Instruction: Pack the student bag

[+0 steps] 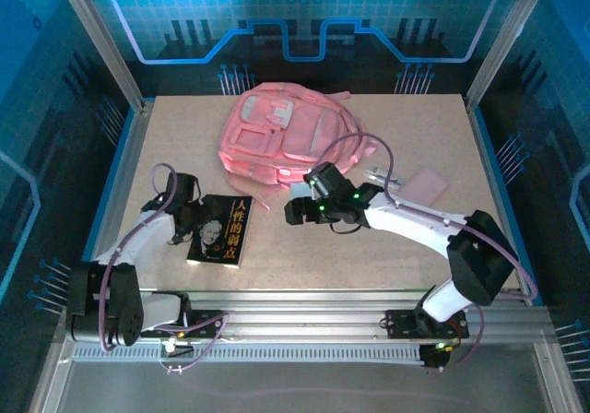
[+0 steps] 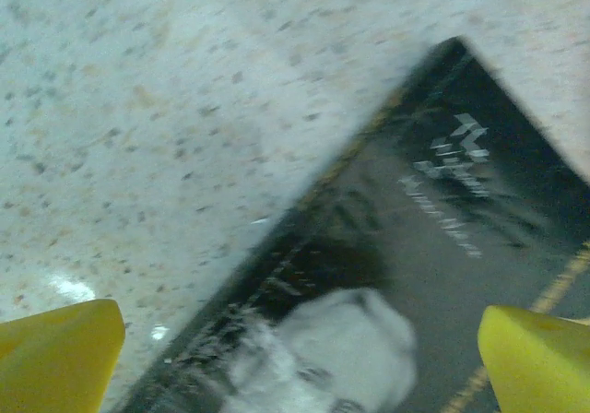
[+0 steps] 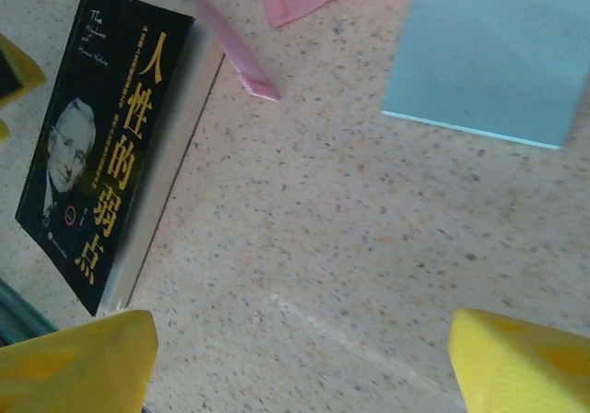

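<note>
Nearest, the left gripper (image 1: pixel 181 221) is seen low over the table (image 1: pixel 369 275), with its jaws spread wide and nothing held. In its wrist view one yellow finger (image 2: pixel 55 353) is placed over bare table and the other over the cover of the black book (image 2: pixel 415 275), so the book's edge is straddled rather than the whole book. Fetching this book is judged to be the step in hand.

The book (image 1: pixel 221 230) lies flat, cover up, so a grip straight from above is unlikely to be won. A better hold is expected if one finger is worked under the edge, or if the book is tipped onto its spine before the jaws are brought together. The squeeze should be made across the thickness, well onto the cover, so that the pages are not fanned.

Further in, the right gripper (image 1: pixel 295 210) is held above mid-table, also parted and empty. A loose pink strap (image 3: pixel 226 49) is seen near it and should be kept out of the way.

At the far centre the student bag (image 1: pixel 277 132) lies flat with its pockets up. Whether its mouth is open cannot be told, so this should be checked, and the opening held wide by the right arm, before the book is carried across.
</note>
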Controlling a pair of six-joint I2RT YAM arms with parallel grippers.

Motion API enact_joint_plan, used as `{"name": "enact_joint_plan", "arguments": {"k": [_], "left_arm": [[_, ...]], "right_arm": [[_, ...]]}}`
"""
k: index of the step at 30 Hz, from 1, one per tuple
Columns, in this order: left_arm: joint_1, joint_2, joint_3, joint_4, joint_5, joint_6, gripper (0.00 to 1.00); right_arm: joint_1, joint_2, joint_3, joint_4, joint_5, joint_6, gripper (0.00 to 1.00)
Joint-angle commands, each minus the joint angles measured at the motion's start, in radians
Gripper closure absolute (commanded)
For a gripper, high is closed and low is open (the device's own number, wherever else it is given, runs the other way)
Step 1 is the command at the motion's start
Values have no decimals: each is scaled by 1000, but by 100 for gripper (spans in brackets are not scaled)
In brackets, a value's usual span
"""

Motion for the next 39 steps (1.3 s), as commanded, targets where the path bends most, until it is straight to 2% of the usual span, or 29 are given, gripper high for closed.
{"name": "enact_joint_plan", "arguments": {"k": [1, 6, 9, 13, 16, 18, 21, 23, 27, 29, 31, 34, 39], "left_arm": [[10, 8, -25, 63, 42, -9, 1], [-13, 4, -34, 64, 156, -22, 1], [-119, -57, -40, 51, 165, -93, 1], [-287, -101, -76, 104, 189, -275, 1], [-377, -98, -92, 147, 196, -374, 1], [-403, -104, -73, 117, 167, -373, 1], [-393, -135, -38, 35, 72, -315, 1], [-343, -144, -23, 9, 36, -239, 1], [-166, -139, -24, 4, 52, -123, 1], [-110, -137, -35, 25, 41, -60, 1], [-74, -125, -41, 27, 20, -21, 1], [-22, -85, -66, 66, 47, 20, 1], [-1, 5, -73, 98, 90, 69, 1]], "right_arm": [[18, 38, -6, 80, 42, 46, 17], [46, 87, 32, 41, 56, 35, 17], [58, 115, 36, 63, 20, 31, 18], [69, 172, 51, 99, -30, 28, 22], [70, 220, 86, 96, -46, 24, 24], [72, 253, 111, 90, -56, 22, 26], [83, 304, 150, 100, -77, 11, 28], [89, 345, 183, 93, -89, 6, 29], [99, 381, 203, 107, -91, 2, 29], [105, 388, 204, 125, -93, -5, 27], [112, 396, 206, 145, -94, -10, 26], [123, 421, 236, 143, -92, -14, 25], [138, 463, 284, 147, -113, -7, 26]]}}
